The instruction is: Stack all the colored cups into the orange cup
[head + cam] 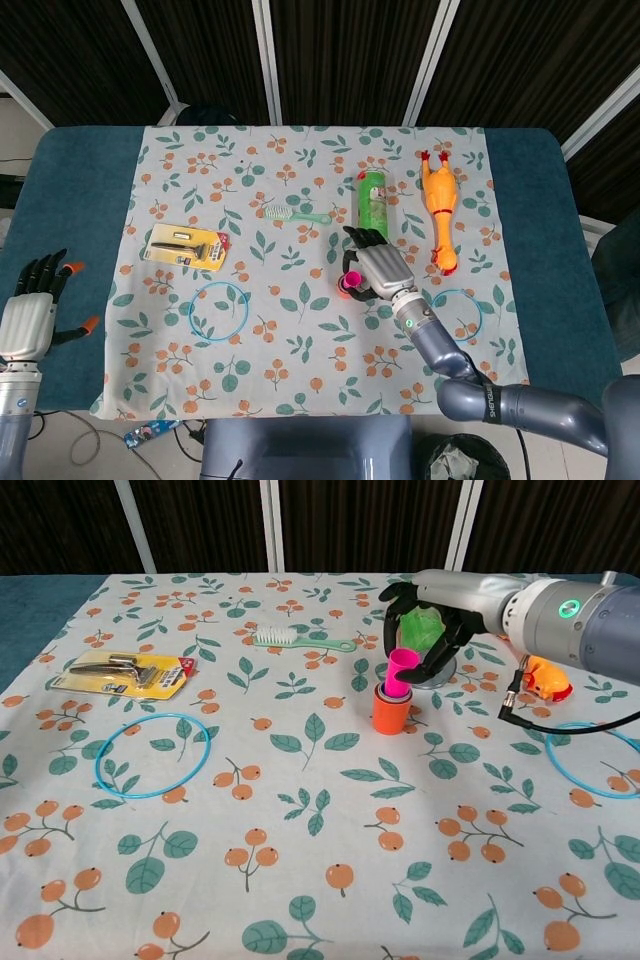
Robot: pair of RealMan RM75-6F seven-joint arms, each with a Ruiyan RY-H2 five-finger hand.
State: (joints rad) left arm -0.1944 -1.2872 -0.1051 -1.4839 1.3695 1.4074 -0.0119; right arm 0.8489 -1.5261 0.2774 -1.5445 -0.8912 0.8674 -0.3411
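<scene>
- The orange cup (391, 711) stands upright on the table (70, 190), right of its middle and nearer the far edge; it is a small, smooth plastic cup with plain, slightly tapered sides.
- A pink cup (400, 671) sits in its mouth, tilted a little, with much of its bright glossy body above the orange rim; a thin blue rim shows between the two in the chest view.
- The right hand (425, 620) reaches over the stack, its dark fingers (436, 658) curled round the pink cup and gripping it near the top.
- The left hand (30, 315) hangs off the table's near left corner, holding nothing, fingers spread, with orange tips.
- A floral cloth (300, 810) printed with leaves and orange berries covers the table's middle; teal padding shows at both ends.
- Just behind the right hand lies a green cylindrical can (373, 197), and toward the right edge a rubber chicken (440, 205), yellow-orange and smooth.
- A pale green brush (300, 639) with white bristles lies toward the far edge.
- A yellow card package (128, 670) holding a metal tool lies toward the left edge.
- Two thin blue rings lie flat: one (152, 756) on the left, one (597, 760) on the right.
</scene>
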